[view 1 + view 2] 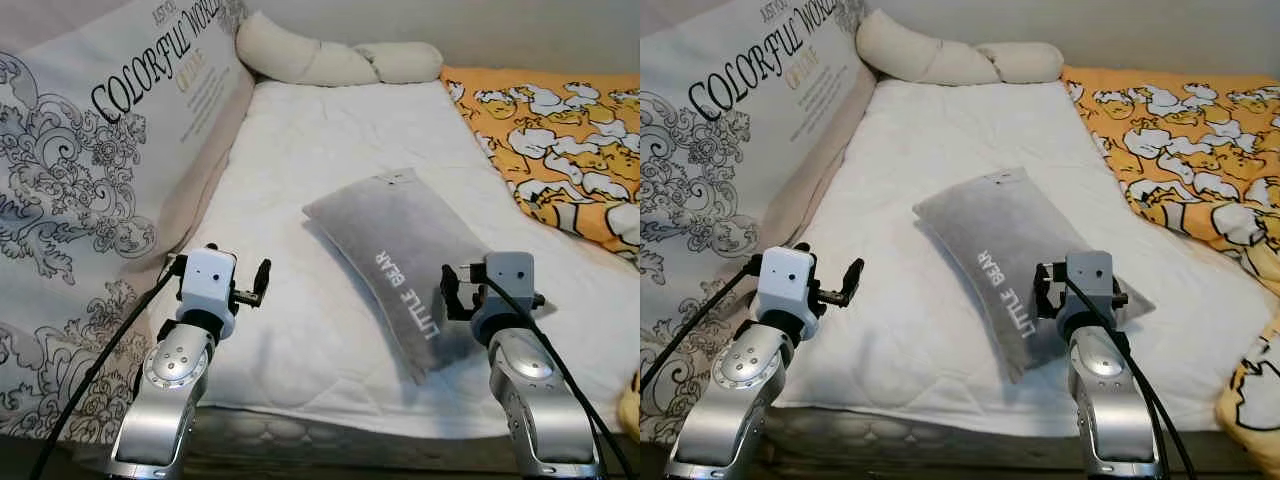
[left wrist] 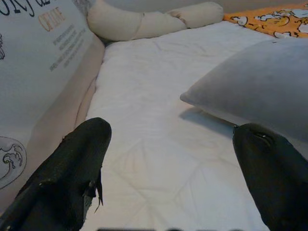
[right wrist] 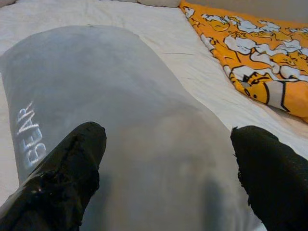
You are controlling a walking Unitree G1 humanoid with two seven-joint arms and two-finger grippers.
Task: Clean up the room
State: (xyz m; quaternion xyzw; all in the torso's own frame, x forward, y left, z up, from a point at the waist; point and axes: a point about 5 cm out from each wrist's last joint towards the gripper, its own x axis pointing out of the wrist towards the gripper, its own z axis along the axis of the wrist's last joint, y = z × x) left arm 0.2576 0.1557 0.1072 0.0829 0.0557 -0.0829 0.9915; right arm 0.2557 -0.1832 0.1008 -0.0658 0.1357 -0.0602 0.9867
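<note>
A large white printed cushion point(image 1: 90, 180) is propped along the left of the white quilted mattress point(image 1: 330, 130), an orange cartoon-print blanket point(image 1: 560, 150) spread at right. The grey rectangular plush pillow point(image 1: 410, 260), lettered in white, lies mid-mattress, its long axis diagonal. The left gripper point(image 2: 168, 173) and right gripper point(image 3: 163, 168) are held wide, the right over the pillow's near end

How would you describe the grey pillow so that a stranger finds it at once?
Start from the white mattress. Lying at an angle near its front edge is the grey pillow, just ahead of the right gripper, whose fingers are open. Unlike the cream bolster at the far end, it is grey, lettered "LITTLE BEAR".
</note>
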